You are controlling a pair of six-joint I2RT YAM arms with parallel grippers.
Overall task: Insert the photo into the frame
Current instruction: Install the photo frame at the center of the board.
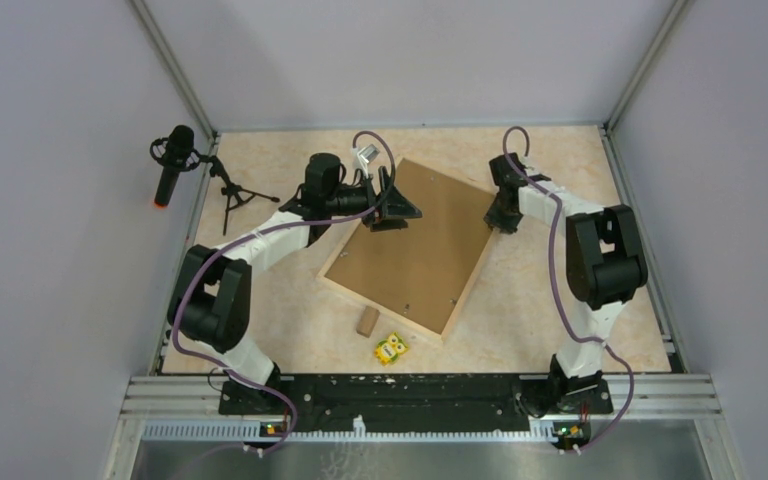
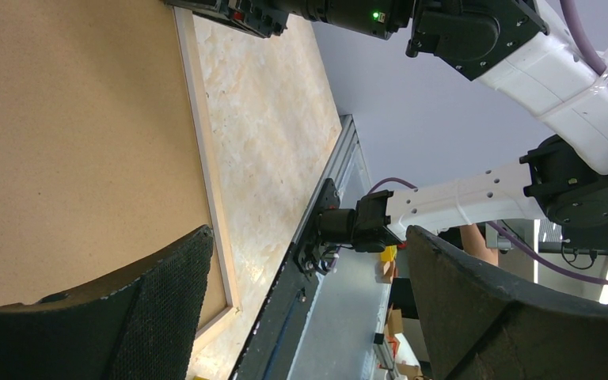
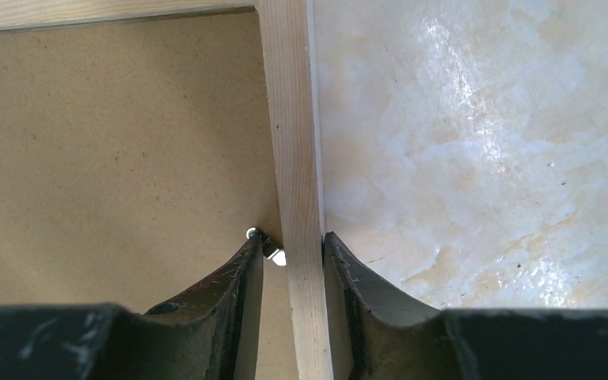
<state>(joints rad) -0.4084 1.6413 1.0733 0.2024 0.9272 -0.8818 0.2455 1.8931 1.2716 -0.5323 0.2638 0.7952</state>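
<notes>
The frame (image 1: 472,268) lies face down and slanted on the table, its thin pale wood rail around a plain brown backing board (image 1: 415,250). The photo is hidden. My left gripper (image 1: 392,205) is open and empty over the frame's far left part; its view shows the board (image 2: 71,142) and rail (image 2: 206,158) between wide-apart fingers (image 2: 166,309). My right gripper (image 1: 500,215) is at the frame's far right edge. In its view the jaws (image 3: 291,241) straddle the rail (image 3: 289,119), closed on it with a small metal tab (image 3: 275,255) pinched at the left finger.
A small brown block (image 1: 366,320) and a yellow toy (image 1: 391,348) lie just in front of the frame's near left rail. A microphone on a tripod (image 1: 172,160) stands at the far left edge. Grey walls enclose the marbled table (image 1: 560,300).
</notes>
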